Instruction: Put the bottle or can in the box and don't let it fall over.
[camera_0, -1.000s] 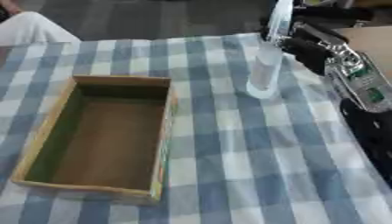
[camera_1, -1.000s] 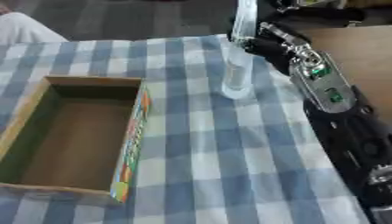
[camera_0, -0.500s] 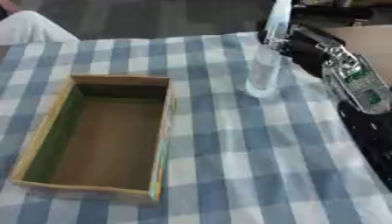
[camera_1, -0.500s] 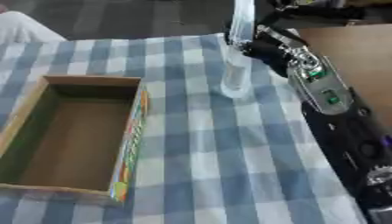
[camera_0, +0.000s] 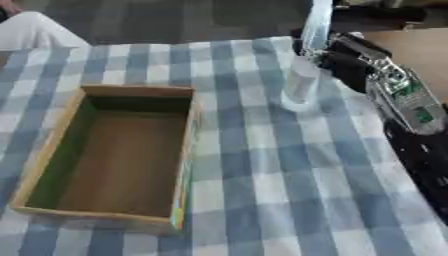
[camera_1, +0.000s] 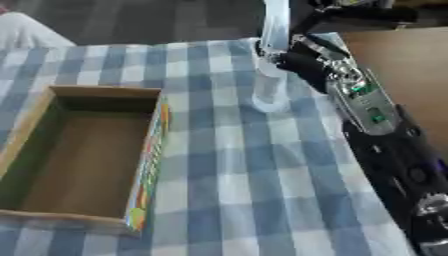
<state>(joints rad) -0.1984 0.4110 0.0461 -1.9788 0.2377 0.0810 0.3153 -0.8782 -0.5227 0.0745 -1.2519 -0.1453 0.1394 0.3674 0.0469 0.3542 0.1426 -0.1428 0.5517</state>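
A clear plastic bottle (camera_0: 300, 82) stands upright on the checked cloth near the table's far right, its top reaching past the table's far edge in the picture. My right hand (camera_0: 346, 69), black with a silver forearm, comes in from the right and sits right against the bottle's right side at mid height; I cannot see how it is set on the bottle. The open cardboard box (camera_0: 56, 145), brown inside with one green inner wall, lies on the left with nothing in it, well apart from the bottle. My left hand does not show.
The blue and white checked tablecloth (camera_0: 262, 190) covers the table. My right arm (camera_1: 385, 145) lies along the right edge. A brown surface (camera_1: 402, 65) shows beyond the arm at the right. Part of a person in white (camera_0: 35, 32) is at the far left.
My right hand has crept slightly toward the bottle. The bottle and the box have not moved.
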